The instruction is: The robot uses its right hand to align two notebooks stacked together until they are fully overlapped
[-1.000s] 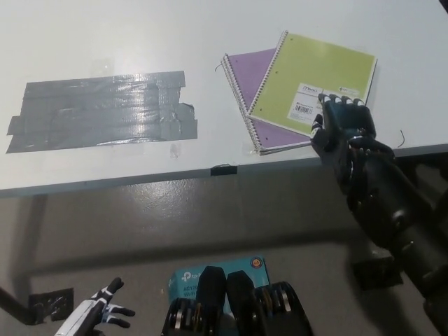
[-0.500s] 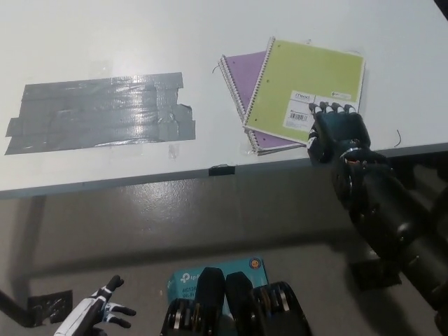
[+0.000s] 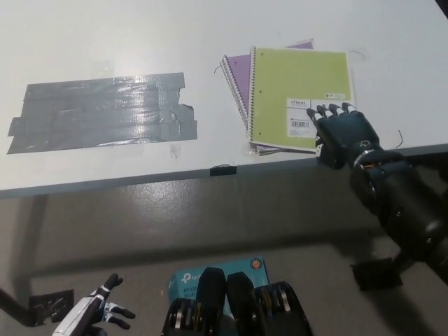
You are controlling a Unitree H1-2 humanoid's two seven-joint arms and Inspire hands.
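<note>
My right hand (image 3: 341, 131) lies flat, fingers spread, gripping nothing, on the green notebook's (image 3: 299, 96) near right corner by the table's (image 3: 105, 42) front edge. Keep pressure light and pivot until it covers the purple notebook (image 3: 238, 71) (still peeking left). Since a second ago, green has swung squarer. Left hand (image 3: 94, 313) idles low, fingers apart.

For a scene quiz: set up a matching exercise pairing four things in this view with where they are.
1. green notebook
2. purple notebook
3. tape patch
4. right hand

A. left part of the table
B. top of the stack
C. on the green cover's near right corner
D. under the stack, showing at its left

Pairs: 1-B, 2-D, 3-A, 4-C
</note>
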